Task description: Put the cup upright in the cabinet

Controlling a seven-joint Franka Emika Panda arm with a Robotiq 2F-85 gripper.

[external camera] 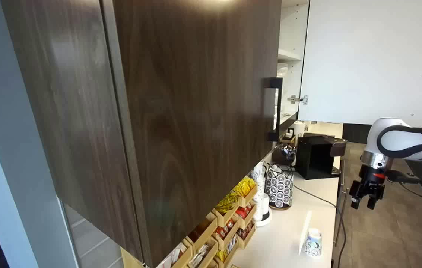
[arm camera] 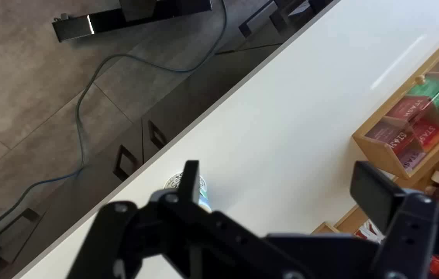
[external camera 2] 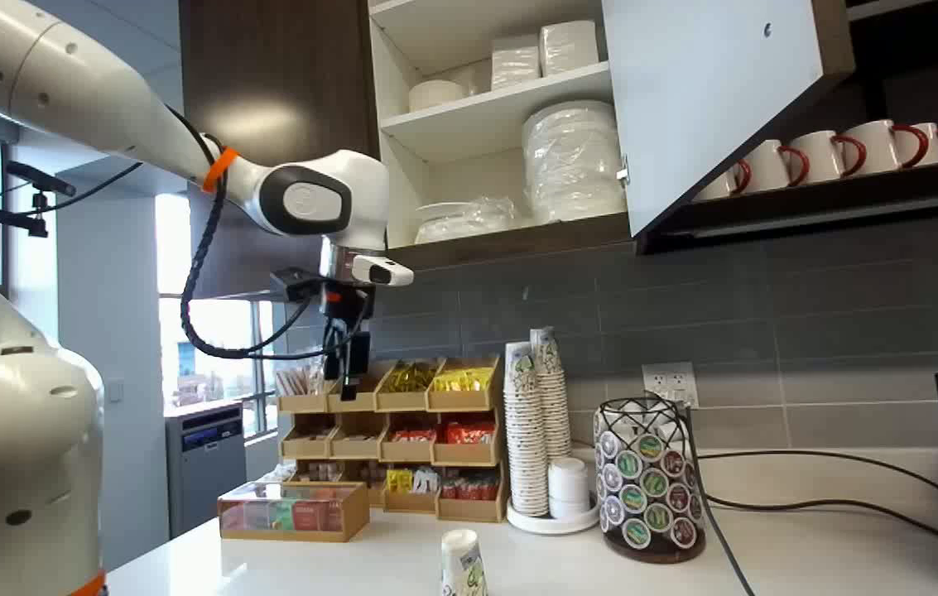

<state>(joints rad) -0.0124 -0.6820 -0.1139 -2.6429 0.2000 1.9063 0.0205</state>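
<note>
The cup (external camera 2: 464,564), on the counter (arm camera: 265,131) near its edge, could end up inverted, we judge, if lifted as it stands: long axis vertical, mouth seemingly down. Higher up, we see the gripper (arm camera: 275,181), jaws well apart, holding nothing, and the cabinet (external camera: 196,111), one door (external camera 2: 700,99) open.

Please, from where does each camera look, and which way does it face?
In an exterior view: close to the cabinet, looking along the counter; part of the arm and the gripper show.
In an exterior view: low, facing the tiled wall and open cabinet; more of the arm shows, with the gripper.
Wrist view: beside the gripper, looking down at the counter and floor; the gripper's fingers show.
Both exterior views share the cup and the pod holder.
</note>
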